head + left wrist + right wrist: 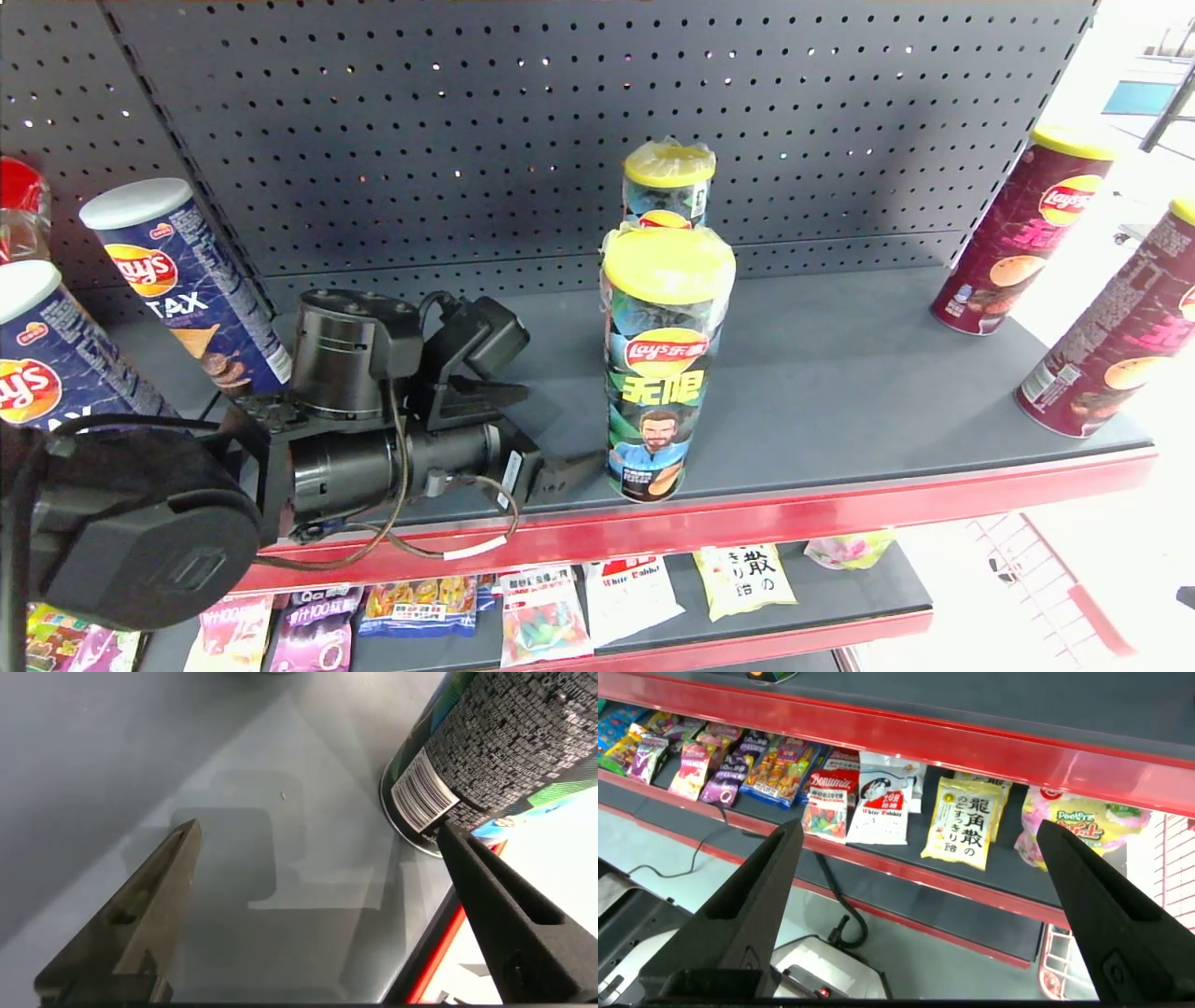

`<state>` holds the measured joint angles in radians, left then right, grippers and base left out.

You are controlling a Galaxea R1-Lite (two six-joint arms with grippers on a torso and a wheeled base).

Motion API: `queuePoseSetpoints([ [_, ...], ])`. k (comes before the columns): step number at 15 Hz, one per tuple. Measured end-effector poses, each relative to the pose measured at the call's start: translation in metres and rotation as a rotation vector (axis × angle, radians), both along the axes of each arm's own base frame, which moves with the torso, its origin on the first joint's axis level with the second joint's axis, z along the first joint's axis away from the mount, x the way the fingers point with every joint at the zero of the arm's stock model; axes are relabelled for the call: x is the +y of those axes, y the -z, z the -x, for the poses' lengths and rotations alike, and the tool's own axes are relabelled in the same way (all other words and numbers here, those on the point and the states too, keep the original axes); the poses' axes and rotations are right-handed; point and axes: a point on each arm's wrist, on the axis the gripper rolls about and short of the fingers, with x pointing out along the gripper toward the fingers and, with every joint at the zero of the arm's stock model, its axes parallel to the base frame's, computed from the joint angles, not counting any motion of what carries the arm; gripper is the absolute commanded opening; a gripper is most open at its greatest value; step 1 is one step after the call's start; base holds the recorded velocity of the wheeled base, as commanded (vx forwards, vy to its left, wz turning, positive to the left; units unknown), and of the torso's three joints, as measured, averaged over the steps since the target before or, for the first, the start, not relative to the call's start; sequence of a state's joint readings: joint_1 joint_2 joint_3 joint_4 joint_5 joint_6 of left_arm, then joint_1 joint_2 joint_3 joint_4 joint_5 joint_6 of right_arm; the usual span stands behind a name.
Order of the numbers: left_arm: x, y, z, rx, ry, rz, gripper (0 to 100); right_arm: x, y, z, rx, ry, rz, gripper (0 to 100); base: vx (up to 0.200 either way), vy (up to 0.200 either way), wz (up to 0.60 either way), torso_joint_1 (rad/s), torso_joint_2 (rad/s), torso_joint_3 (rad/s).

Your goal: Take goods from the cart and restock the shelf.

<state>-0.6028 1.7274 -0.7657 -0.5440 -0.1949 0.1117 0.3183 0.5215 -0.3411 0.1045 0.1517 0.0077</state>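
Standing on the shelf [840, 392], the yellow-lidded, green-labelled can [661, 373] is facing outward; the left tool [318, 831] is gaping empty beside it.

We see a dark grey perforated pegboard panel [560, 112] spanning 9 to 1 o'clock. Strong white light [1134, 56] pours in at 2 o'clock, and it washes out the pale floor [1102, 532] at 4 o'clock.

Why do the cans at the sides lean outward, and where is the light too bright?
Head view: the wide lens likely bends the edges, so the maroon cans and blue cans tilt outward; the far right is washed out. Left wrist view: the left gripper throws a shadow on the shelf.
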Motion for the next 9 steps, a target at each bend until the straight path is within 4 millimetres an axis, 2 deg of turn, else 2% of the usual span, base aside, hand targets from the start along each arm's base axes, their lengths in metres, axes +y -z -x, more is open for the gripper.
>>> queuePoseSetpoints([
  [9, -0.0018, -0.0012, 0.0032, -0.003, 0.011, 0.002, 100, 0.0, -0.0003, 0.0, -0.001, 0.0, 0.0, 100, 0.0, 0.0, 0.0, 0.0, 0.0, 0.0],
])
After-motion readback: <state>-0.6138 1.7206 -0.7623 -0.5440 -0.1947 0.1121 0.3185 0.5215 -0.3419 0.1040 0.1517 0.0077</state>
